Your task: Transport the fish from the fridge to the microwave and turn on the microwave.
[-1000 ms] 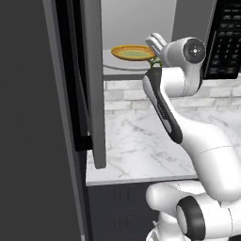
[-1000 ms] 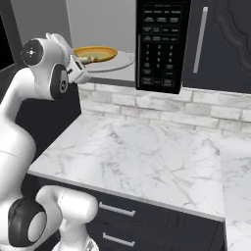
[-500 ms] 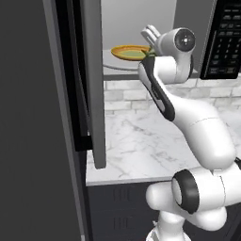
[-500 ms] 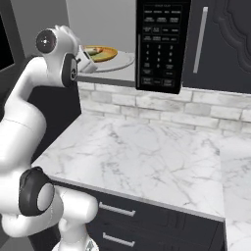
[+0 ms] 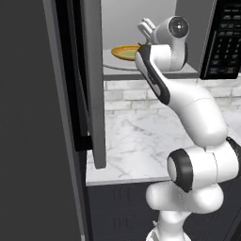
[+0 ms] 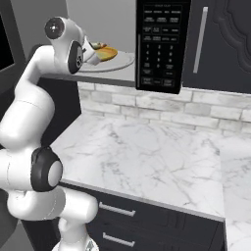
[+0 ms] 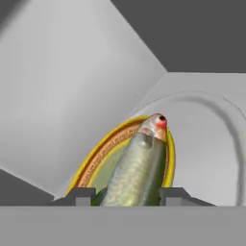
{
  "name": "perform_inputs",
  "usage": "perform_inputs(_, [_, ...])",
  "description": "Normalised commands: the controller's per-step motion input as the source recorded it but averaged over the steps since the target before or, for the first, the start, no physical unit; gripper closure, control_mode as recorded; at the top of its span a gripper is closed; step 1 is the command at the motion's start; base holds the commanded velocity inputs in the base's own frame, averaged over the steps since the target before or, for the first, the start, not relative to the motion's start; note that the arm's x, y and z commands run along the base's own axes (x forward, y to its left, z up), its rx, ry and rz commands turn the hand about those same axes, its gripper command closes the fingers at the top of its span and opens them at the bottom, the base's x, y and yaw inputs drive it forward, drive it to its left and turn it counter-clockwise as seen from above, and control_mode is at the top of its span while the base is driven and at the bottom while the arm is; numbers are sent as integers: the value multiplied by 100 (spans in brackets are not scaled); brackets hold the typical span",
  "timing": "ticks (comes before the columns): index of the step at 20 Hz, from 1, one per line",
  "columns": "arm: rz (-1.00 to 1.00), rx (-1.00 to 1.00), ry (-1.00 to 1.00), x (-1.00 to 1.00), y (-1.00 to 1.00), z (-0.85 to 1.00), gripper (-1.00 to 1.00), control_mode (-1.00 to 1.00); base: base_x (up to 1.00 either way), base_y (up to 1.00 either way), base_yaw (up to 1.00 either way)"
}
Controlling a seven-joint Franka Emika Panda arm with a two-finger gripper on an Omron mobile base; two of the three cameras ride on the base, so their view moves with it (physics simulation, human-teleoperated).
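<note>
My gripper (image 7: 129,196) is shut on the fish (image 7: 137,168), an olive-green body with a pale, red-eyed head pointing away from the hand. The fish hangs over a plate (image 7: 96,161) with a yellow-orange rim that rests on the round turntable (image 7: 226,144) inside the microwave (image 5: 226,42). In the right base view the gripper (image 6: 95,49) reaches into the pale cavity just above the plate (image 6: 112,53). The hand hides most of the fish in both base views. The tall grey fridge (image 5: 33,117) stands at the left.
The microwave's open door (image 5: 94,84) hangs edge-on between the fridge and the arm. Its black keypad (image 6: 159,49) lies right of the cavity. A white marble counter (image 6: 147,157) stretches below, with dark drawers (image 6: 117,211) under it and a dark cabinet (image 6: 220,44) at the right.
The hand has swung left and deeper into the microwave cavity with the fish. The arm's elbow has folded more upright. The plate has stayed put.
</note>
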Motion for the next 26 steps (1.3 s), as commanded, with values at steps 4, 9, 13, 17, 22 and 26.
perform_inputs(4, [0, 0, 17, 43, 0, 0, 100, -100, 0, 0, 0])
perform_inputs(9, [0, 0, 14, 41, 0, 0, 100, -100, 0, 0, 0])
perform_inputs(13, [0, 0, 10, 41, 5, 0, 100, -100, 0, 0, 0])
perform_inputs(17, [0, 0, 5, 34, 11, -7, 100, -100, 0, 0, 0])
perform_inputs(22, [0, 0, 2, 24, 13, -21, 100, -100, 0, 0, 0])
perform_inputs(26, [1, 0, 1, 19, 9, -31, 100, -100, 0, 0, 0])
